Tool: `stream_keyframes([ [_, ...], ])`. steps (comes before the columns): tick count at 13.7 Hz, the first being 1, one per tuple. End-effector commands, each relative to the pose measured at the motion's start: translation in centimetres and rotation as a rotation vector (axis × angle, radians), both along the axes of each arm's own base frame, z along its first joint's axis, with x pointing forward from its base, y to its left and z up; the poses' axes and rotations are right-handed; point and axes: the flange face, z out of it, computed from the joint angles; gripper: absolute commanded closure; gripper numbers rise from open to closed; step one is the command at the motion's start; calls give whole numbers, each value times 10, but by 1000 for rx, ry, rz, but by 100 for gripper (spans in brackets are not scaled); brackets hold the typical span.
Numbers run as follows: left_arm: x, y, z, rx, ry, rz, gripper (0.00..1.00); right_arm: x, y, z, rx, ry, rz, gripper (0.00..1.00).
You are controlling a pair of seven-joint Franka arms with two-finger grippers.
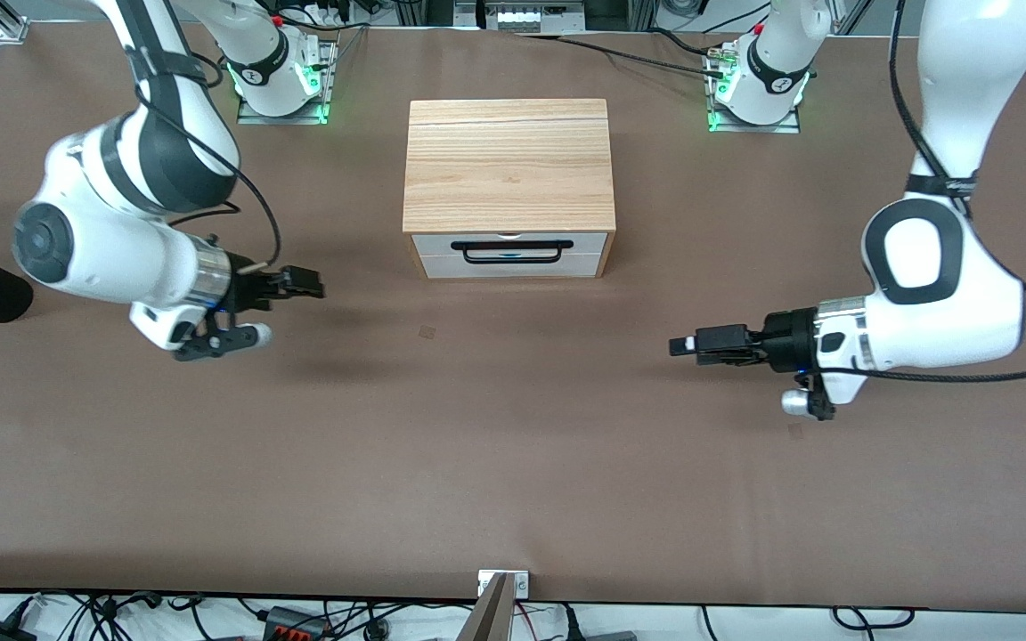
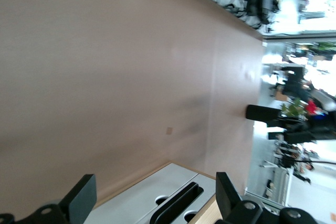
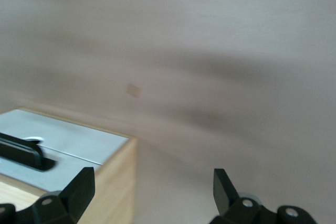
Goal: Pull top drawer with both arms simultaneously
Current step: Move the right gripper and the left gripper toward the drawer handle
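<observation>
A brown worktop (image 1: pixel 513 463) carries one wooden cabinet (image 1: pixel 508 165), standing midway between the two arm bases (image 1: pixel 281 85), which are bolted on too.

There was one wooden cabinet (image 1: pixel 508 165) on the desk (image 1: pixel 513 463), with one top drawer (image 1: pixel 510 243) carrying one black bar handle (image 1: pixel 512 251) and one plain white panel (image 1: pixel 513 265) below it. Two arms stood by, with two grippers: left gripper (image 1: pixel 680 346), right gripper (image 1: pixel 315 285).

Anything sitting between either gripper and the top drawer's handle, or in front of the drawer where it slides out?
Nothing visible. Bare table lies between the left gripper, the right gripper and the top drawer with its handle, and in front of the drawer.
</observation>
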Motion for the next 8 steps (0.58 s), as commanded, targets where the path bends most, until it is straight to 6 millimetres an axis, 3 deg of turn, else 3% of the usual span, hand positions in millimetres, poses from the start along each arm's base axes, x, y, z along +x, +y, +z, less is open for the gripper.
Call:
stream_keyframes([
  [1,-1,6,-39,-138,-112,-6,0,5,24,-28,188,30,31,0],
  [6,-27,-5,-76,-198,-109,11,0,-3,45,-64,529,45,61,0],
  [8,-46,-25,-90,-251,-85,25,0,-11,52,-81,659,31,62,0],
])
